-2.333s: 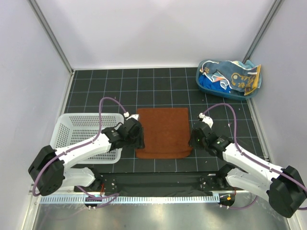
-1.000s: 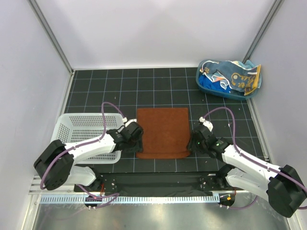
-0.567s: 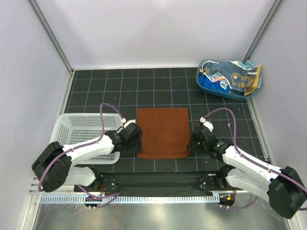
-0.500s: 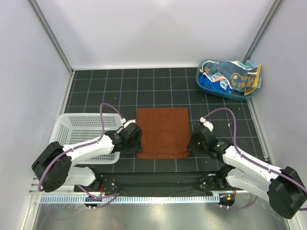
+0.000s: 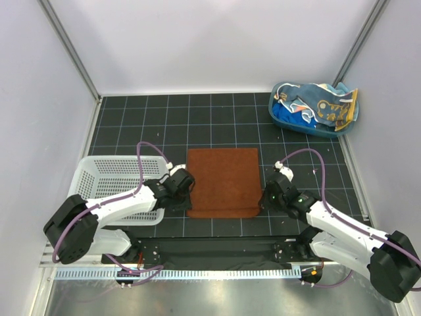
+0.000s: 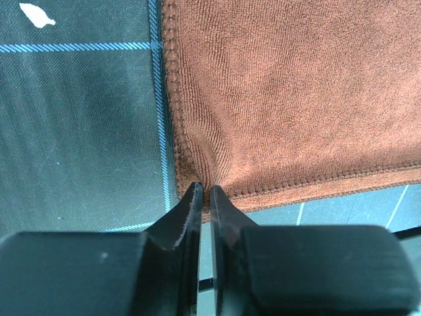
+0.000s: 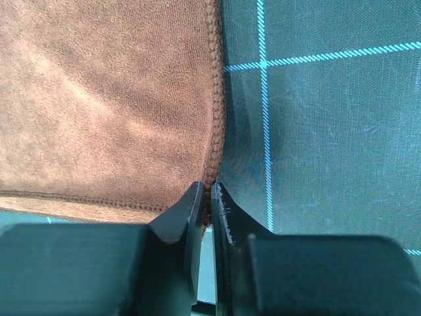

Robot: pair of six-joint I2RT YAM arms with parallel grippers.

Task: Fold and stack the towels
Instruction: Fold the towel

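A rust-brown towel (image 5: pixel 223 181) lies flat on the black gridded mat (image 5: pixel 164 125) between the two arms. At its near left corner my left gripper (image 5: pixel 187 199) is shut, pinching the towel (image 6: pixel 296 99) there; in the left wrist view the gripper (image 6: pixel 204 191) has the hem bunched between its tips. On the other side my right gripper (image 5: pixel 262 200) is shut on the near right corner, and the right wrist view shows the gripper (image 7: pixel 207 189) clamping the stitched edge of the towel (image 7: pixel 105 99). More towels (image 5: pixel 322 105), light blue with orange spots and solid blue, lie crumpled in the tub.
A white mesh basket (image 5: pixel 112 181) stands on the mat at the left, beside my left arm. The blue plastic tub (image 5: pixel 283 117) sits at the far right corner. Grey walls close in the back and both sides.
Both grippers have closed on the towel's near corners; a second ago their jaws stood apart around the hem. The arms have barely shifted, and the towel lies as before.
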